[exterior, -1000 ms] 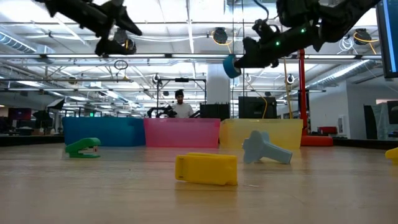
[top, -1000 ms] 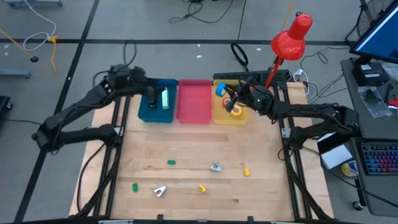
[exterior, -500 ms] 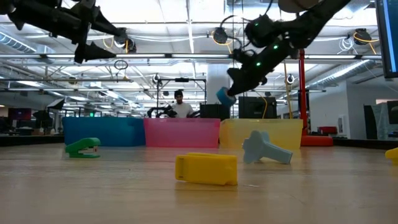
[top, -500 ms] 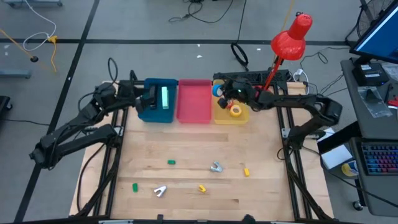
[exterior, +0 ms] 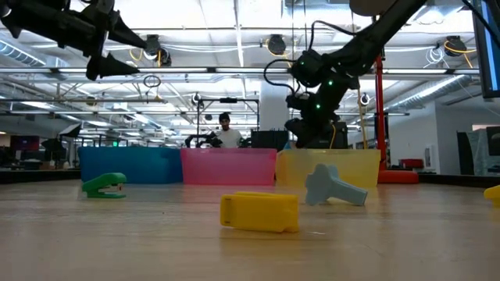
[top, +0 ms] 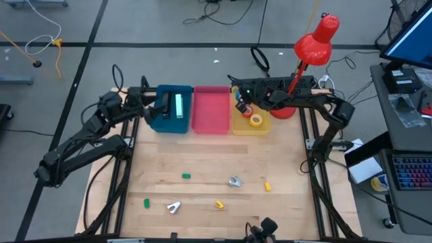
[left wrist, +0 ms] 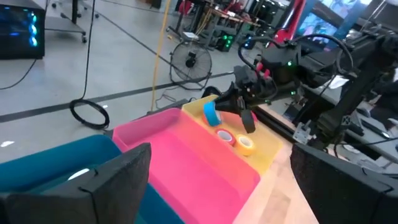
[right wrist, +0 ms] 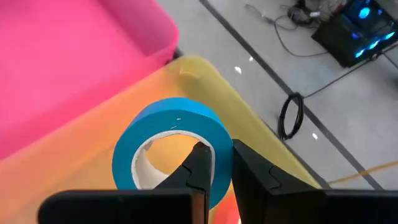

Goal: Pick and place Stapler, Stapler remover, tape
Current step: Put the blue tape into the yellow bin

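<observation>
— Now that the right gripper [right wrist: 214,171] has swung in over the yellow bin [top: 243,125], where's the tape?

— Still pinched between its fingers — the blue tape roll [right wrist: 171,149] hangs just above the bin's far end. A second ago it rode higher, nearer the bin's middle.

— So it's about to drop?

— I'd guess so; it joins two other rolls [top: 256,120] there. The left gripper [top: 156,108] has pulled back to the blue bin's [top: 162,125] edge, fingers spread, holding nothing.

— What's left?

— The small pieces on the table [top: 202,162], such as the green stapler [exterior: 105,185].
</observation>
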